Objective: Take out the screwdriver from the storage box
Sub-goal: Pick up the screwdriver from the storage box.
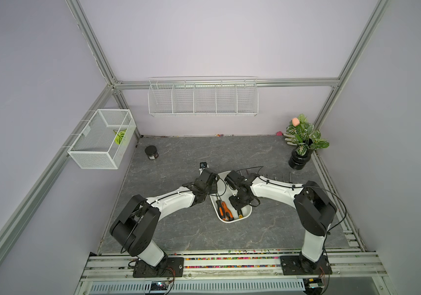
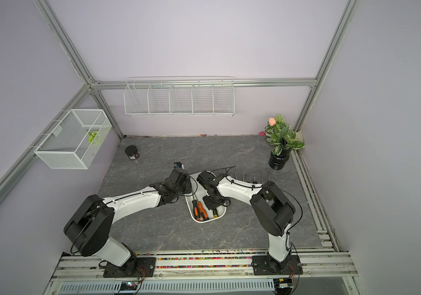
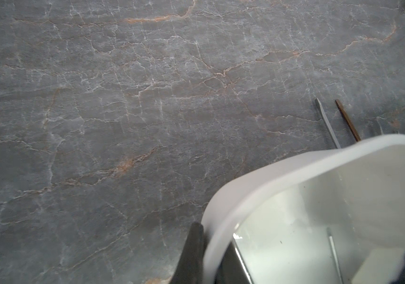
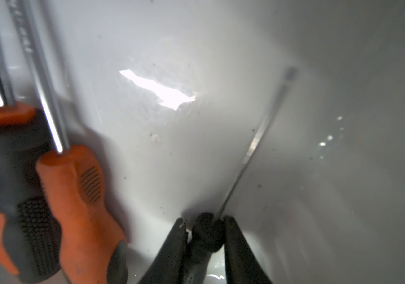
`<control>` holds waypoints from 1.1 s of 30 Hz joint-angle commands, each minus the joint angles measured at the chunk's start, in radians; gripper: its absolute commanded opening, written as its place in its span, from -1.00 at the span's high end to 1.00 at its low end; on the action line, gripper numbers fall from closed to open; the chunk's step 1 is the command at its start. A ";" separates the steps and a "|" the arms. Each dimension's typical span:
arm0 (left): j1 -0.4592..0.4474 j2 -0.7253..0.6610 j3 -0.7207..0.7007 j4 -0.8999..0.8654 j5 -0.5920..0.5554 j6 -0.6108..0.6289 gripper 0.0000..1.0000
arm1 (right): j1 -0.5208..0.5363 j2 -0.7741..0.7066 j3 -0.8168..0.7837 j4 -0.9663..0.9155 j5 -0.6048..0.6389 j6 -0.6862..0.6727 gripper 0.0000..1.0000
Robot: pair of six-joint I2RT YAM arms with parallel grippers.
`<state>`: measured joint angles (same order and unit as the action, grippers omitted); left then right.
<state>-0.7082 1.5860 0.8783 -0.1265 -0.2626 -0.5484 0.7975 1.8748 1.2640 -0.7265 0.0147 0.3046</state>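
The white storage box [image 1: 230,221] [image 2: 205,221] stands mid-table. My left gripper [image 3: 209,250] is shut on its rim [image 3: 282,167], one finger outside the wall and one inside; in both top views its jaws are hidden under the wrist [image 1: 205,181] [image 2: 178,180]. Two orange-and-black screwdrivers [image 1: 226,210] [image 2: 199,209] [image 4: 78,196] lie against the box's left side. My right gripper [image 4: 205,222] [image 1: 238,203] [image 2: 212,201] reaches into the box, shut on the dark handle of a thin screwdriver [image 4: 207,233]. Its yellow butt end [image 1: 240,213] [image 2: 215,212] shows below the gripper.
Several loose screwdrivers [image 1: 283,177] [image 3: 326,123] lie on the table to the right of the box, behind my right arm. A black jar [image 1: 151,152] stands far left, a potted plant [image 1: 301,145] far right. A wire basket [image 1: 102,139] and wire rack [image 1: 203,98] hang on the walls.
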 commanded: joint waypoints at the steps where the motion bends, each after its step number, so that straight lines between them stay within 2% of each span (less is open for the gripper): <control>1: -0.002 -0.008 0.006 -0.005 -0.028 0.036 1.00 | -0.011 0.000 -0.009 -0.050 -0.011 -0.011 0.66; 6: -0.002 0.002 0.008 -0.006 -0.030 0.037 1.00 | -0.003 -0.062 -0.016 -0.044 -0.028 0.004 0.92; 9: -0.002 0.009 0.013 -0.007 -0.032 0.038 1.00 | 0.002 -0.095 -0.007 -0.044 -0.034 0.007 1.00; 22: -0.002 0.022 0.026 -0.019 -0.033 0.041 1.00 | -0.010 -0.203 0.028 -0.017 -0.117 0.008 1.00; 33: -0.002 0.035 0.043 -0.026 -0.021 0.044 1.00 | -0.137 -0.379 0.043 -0.065 -0.195 -0.018 1.00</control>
<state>-0.7090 1.5970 0.8936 -0.1368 -0.2615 -0.5415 0.6945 1.5467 1.2995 -0.7582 -0.1410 0.2981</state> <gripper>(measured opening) 0.095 0.190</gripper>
